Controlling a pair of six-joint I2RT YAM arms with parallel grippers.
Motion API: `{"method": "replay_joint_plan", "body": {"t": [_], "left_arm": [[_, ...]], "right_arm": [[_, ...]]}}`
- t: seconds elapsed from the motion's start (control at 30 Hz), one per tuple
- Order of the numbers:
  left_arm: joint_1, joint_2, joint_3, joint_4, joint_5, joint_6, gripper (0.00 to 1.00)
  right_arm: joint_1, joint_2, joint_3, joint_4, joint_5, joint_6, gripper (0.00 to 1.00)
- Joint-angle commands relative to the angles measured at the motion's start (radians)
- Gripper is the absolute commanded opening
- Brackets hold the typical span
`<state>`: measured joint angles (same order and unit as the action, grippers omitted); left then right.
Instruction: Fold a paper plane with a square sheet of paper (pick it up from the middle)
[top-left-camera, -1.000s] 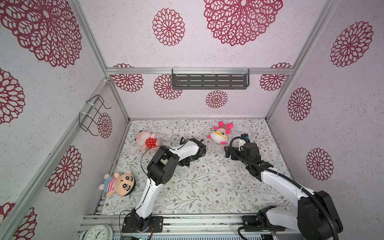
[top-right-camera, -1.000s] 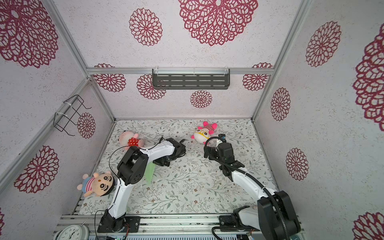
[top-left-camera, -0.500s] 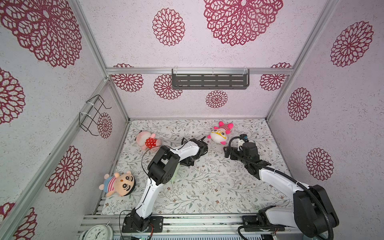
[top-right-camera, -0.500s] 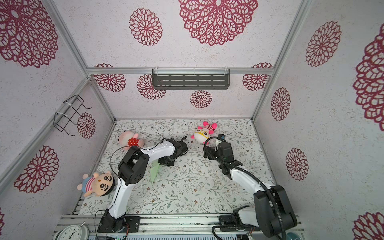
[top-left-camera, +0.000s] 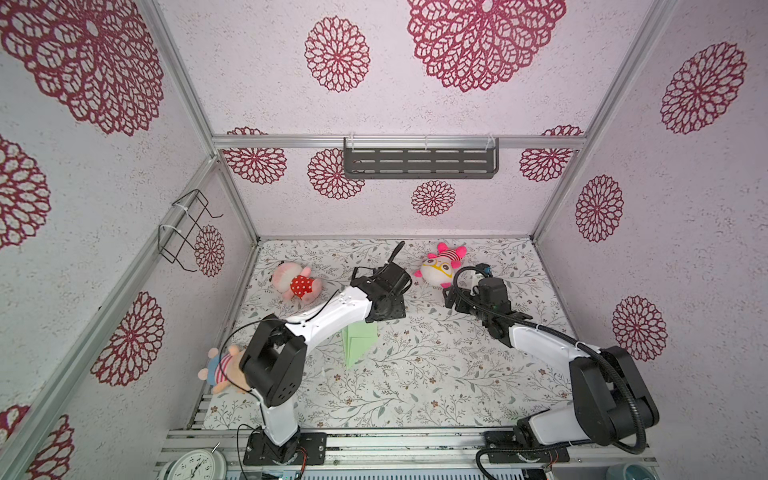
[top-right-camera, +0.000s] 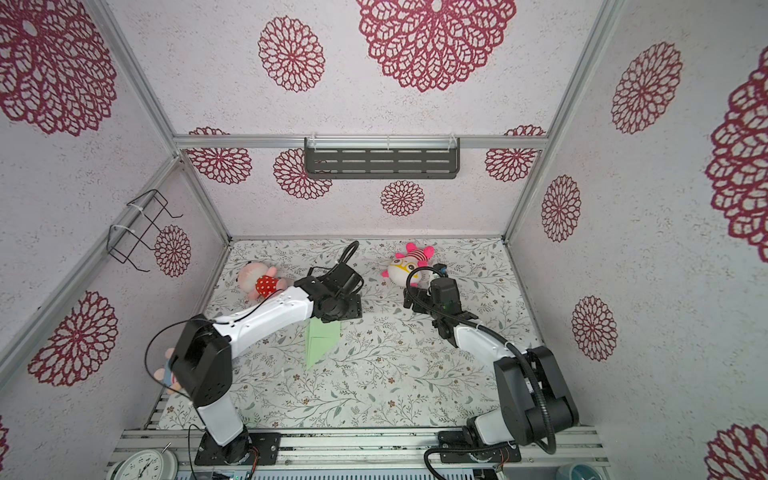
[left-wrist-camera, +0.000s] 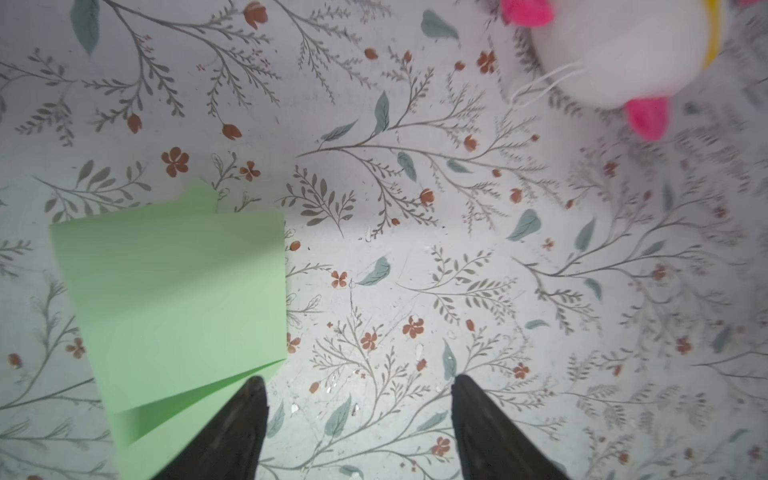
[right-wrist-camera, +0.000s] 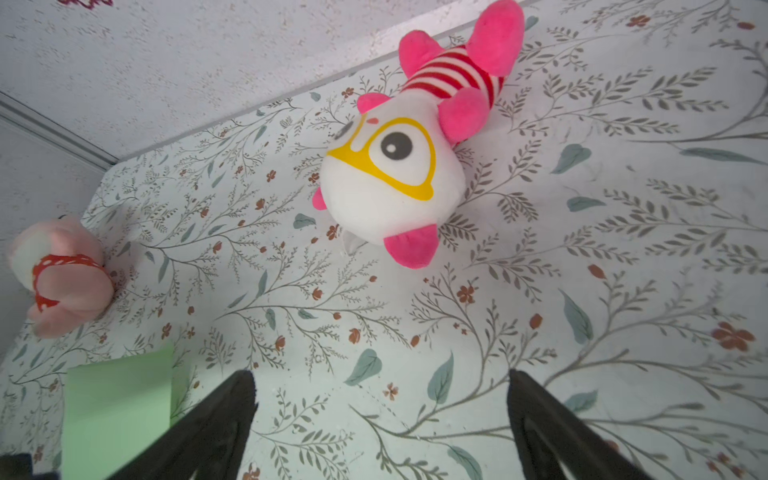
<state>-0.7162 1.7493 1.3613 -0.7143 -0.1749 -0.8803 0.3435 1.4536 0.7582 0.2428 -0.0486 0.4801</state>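
The floral-print counter (top-left-camera: 415, 386) sits inside walls printed with dark red rosettes. The left arm (top-left-camera: 324, 320) reaches over the counter's middle, and the right arm (top-left-camera: 540, 340) reaches toward the far right part.

The paper plane (top-left-camera: 358, 343) is pale mint-green, folded to a kite shape with its point toward the near edge. It lies on the counter near the middle, and in both top views its wide end is under the left arm's wrist.

The left jaws stand well apart with only bare counter between them. In the left wrist view one finger (left-wrist-camera: 232, 432) overlaps the paper's edge, and I cannot tell whether it touches.

The right jaws gape wide and hold nothing, near a white-and-pink plush (right-wrist-camera: 395, 174). A pink plush in red dots (top-left-camera: 297, 282) lies at far left. A third plush (top-left-camera: 220, 370) is half hidden behind the left arm.

The clock (top-left-camera: 195, 467) at the near edge has numerals too small to read.
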Motion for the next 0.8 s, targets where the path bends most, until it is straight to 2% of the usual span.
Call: {"method": "replay_joint_plan", "body": {"t": [0.0,0.1,0.27,0.47,0.57,0.77], "left_arm": [[0.017,-0.106,-0.156,0.130,-0.051,-0.078,0.80],[0.027,-0.210,-0.284,0.131,-0.102,-0.107,0.87],[0.048,-0.295,-0.445,0.144,-0.101,-0.122,0.89],[0.078,-0.269,-0.508,0.118,-0.103,-0.129,0.81],[0.093,-0.233,-0.516,0.119,-0.104,-0.107,0.81],[0.135,-0.156,-0.507,0.108,-0.080,-0.083,0.70]], "right_arm": [[-0.002,0.039,0.048,0.047,-0.083,0.037,0.96],[0.010,0.071,0.065,0.062,-0.125,0.063,0.95],[0.053,0.093,0.062,0.076,-0.113,0.068,0.94],[0.085,0.115,0.079,0.060,-0.128,0.084,0.93],[0.093,0.124,0.086,0.056,-0.128,0.086,0.93],[0.102,0.142,0.103,0.046,-0.131,0.092,0.92]]}}
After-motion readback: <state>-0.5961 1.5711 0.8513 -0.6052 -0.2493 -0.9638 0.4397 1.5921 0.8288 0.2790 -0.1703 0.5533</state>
